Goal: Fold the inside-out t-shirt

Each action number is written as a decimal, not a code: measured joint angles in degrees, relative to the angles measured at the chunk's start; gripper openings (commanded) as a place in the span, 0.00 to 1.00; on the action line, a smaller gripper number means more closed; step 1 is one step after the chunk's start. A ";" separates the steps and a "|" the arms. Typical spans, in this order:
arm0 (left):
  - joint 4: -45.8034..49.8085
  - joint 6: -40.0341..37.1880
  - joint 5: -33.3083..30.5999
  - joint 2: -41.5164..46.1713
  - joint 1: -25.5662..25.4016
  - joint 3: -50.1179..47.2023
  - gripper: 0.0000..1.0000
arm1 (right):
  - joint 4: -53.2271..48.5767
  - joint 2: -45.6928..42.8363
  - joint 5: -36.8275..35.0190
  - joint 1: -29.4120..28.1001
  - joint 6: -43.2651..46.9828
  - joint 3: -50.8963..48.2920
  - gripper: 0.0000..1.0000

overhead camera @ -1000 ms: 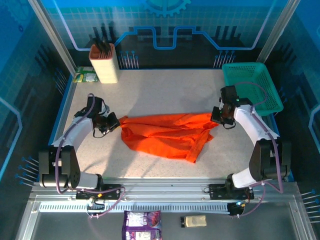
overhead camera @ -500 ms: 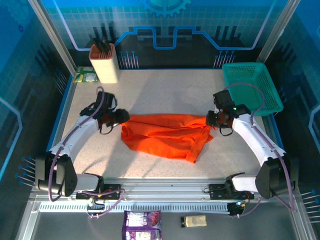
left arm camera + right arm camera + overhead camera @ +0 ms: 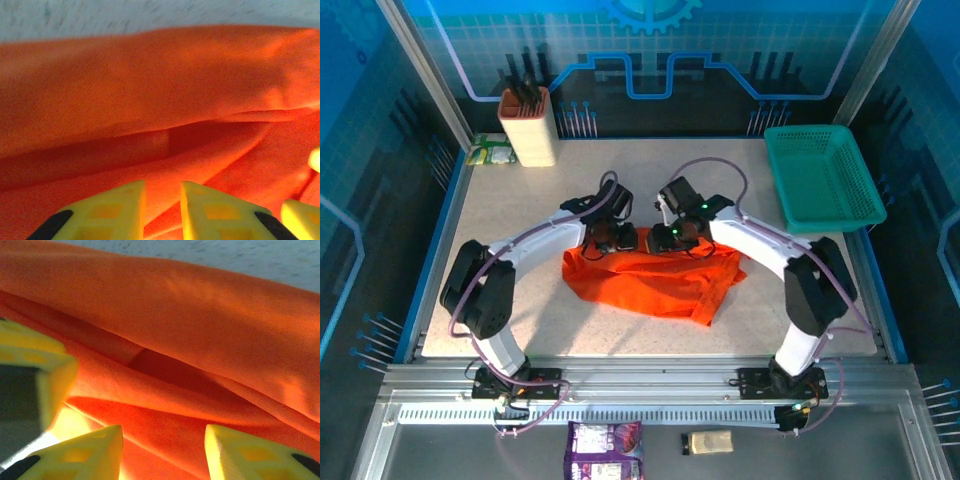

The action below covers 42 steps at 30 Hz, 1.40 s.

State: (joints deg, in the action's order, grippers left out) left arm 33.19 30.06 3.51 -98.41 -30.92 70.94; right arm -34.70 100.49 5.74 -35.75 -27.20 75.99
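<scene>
The inside-out t-shirt (image 3: 655,283) is seen crumpled at the middle of the surface (image 3: 650,170), slightly toward its near edge. The left claw (image 3: 611,240) and the right claw (image 3: 672,237) are set side by side at the shirt's far edge. The right claw is released, its fingers (image 3: 90,450) spread wide over the folds. The left claw's fingers (image 3: 115,210) are narrowly parted; whether cloth is pinched cannot be told. A teal basket (image 3: 823,178) is placed at the far right corner.

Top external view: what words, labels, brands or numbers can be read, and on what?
No text is legible.
purple packet: print blurred, unreadable.
small beige packet: too small to read.
green packet by the knife block: too small.
t-shirt: no print seen.
</scene>
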 measured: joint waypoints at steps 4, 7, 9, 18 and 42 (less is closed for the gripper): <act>-0.94 0.72 0.35 0.48 0.17 -5.35 0.13 | 2.93 6.19 3.72 -1.11 -0.74 2.29 0.47; -2.25 1.57 0.46 0.76 0.33 -9.42 0.09 | 4.44 10.05 5.25 -1.55 -1.79 3.56 0.47; -3.26 2.21 0.74 0.87 0.33 -11.78 0.07 | 4.94 12.24 5.29 -1.55 -2.67 4.74 0.46; -7.61 4.57 1.36 4.59 1.03 -20.37 0.05 | 10.12 18.47 4.59 2.73 -7.87 10.67 0.43; 8.33 -1.16 -16.83 -1.46 -6.86 9.35 0.46 | 4.50 -15.65 -1.05 13.40 -5.25 -7.61 0.42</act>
State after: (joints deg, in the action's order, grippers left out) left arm 41.52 28.91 -13.32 -99.88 -37.78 80.29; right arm -30.20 84.84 4.69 -22.35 -32.45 68.38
